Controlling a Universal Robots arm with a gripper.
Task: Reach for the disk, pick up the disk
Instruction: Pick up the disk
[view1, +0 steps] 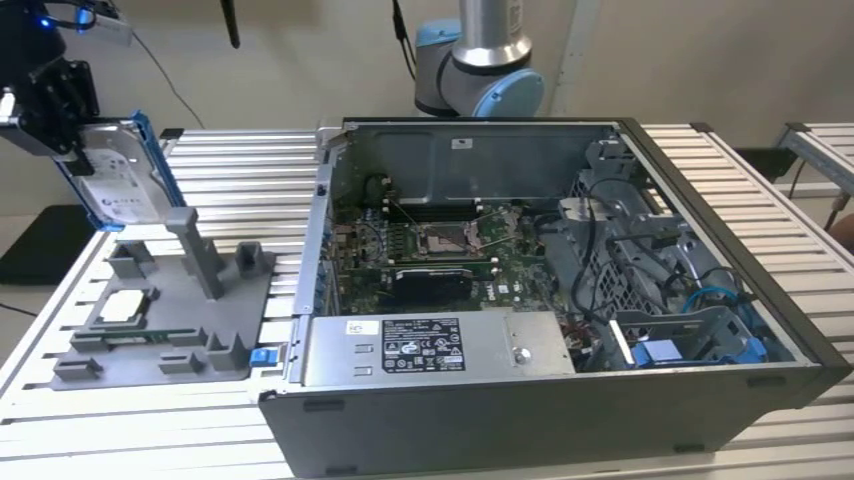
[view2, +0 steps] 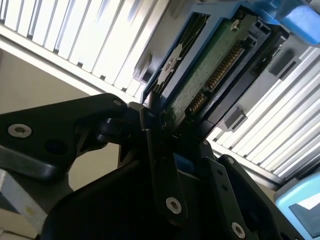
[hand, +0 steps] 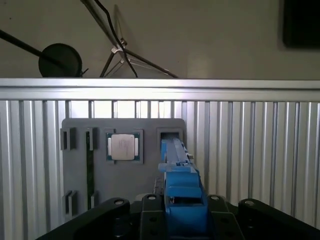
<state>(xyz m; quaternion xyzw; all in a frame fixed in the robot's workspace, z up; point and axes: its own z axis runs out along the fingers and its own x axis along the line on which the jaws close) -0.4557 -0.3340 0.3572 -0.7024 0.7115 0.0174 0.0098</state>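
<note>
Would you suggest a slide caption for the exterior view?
Black gripper clamps the flat silver disk in its blue plastic bracket, upright by a grey plastic fixture, beside an open computer case.

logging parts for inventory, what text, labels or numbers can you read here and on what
The disk, white label: print too small to read.
Grey box in the computer case, black label and white sticker: too small to read.
Square chip: no legible marking.
Nothing can be quoted.

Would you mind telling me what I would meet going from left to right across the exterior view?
The disk gripped by the claw → small blue tab → grey box with a white sticker → blue drive bracket.
</note>
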